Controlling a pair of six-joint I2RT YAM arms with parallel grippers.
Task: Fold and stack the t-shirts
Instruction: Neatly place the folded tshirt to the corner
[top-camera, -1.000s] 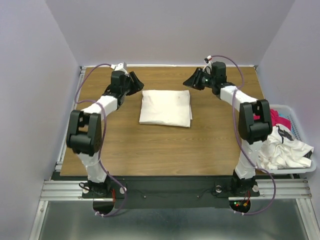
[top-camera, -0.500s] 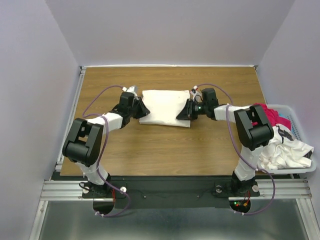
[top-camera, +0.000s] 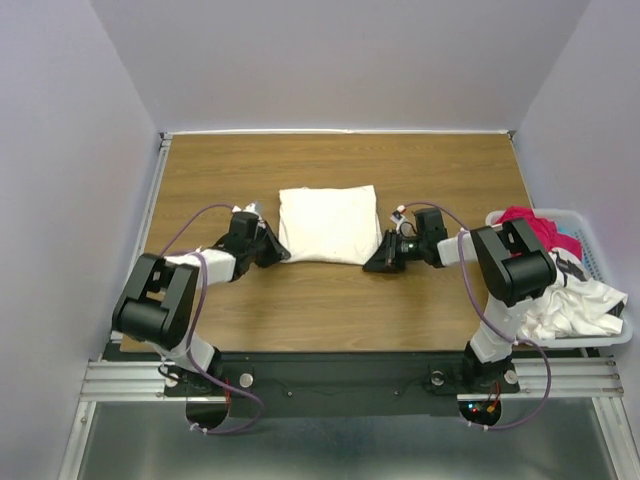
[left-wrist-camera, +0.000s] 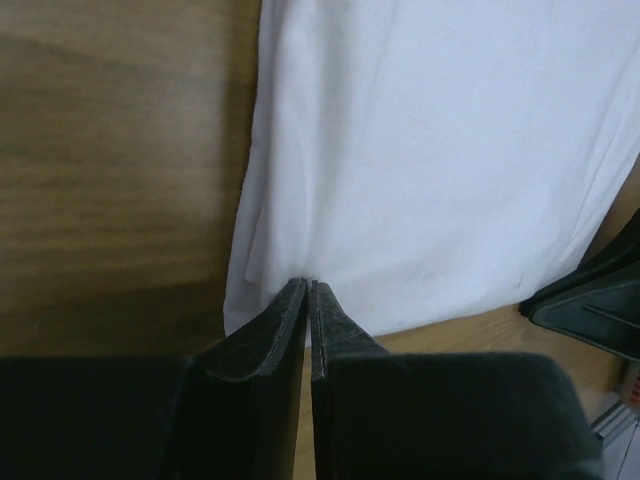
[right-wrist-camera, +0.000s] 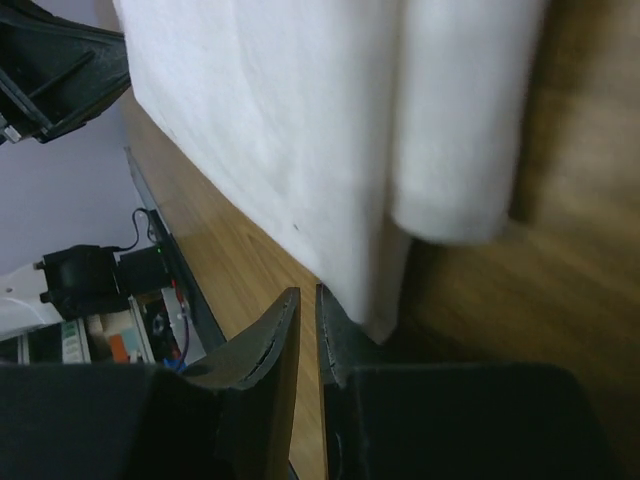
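**A:** From above, where does the folded one lie?

**B:** The off-white t-shirt (top-camera: 328, 224) is a neat rectangle in the middle of the table (top-camera: 330, 300). The left gripper (top-camera: 278, 250) sits at its 8 o'clock corner and the right gripper (top-camera: 378, 262) at its 4 o'clock corner, both low on the wood.

**A:** And the others?

**B:** They are out at 3 o'clock, in the basket (top-camera: 600, 340) beside the table. The magenta-red t-shirt (top-camera: 530, 225) is at the far end, and the white t-shirt with dark markings (top-camera: 570, 295) spills over the near rim.

**A:** What does the left wrist camera show?

**B:** The left gripper (left-wrist-camera: 307, 285) has its jaws almost together, with only a slit between them. The off-white t-shirt (left-wrist-camera: 430, 150) fills the view from 12 to 3 o'clock. Its corner comes right down to the tips and the cloth puckers toward them, so it looks pinched.

**A:** And the right wrist camera?

**B:** The right gripper (right-wrist-camera: 305, 293) is just as narrow. The off-white t-shirt (right-wrist-camera: 300, 120) spreads from 11 to 2 o'clock, and its edge touches the tips at 1 o'clock. I cannot tell whether any cloth sits between the jaws
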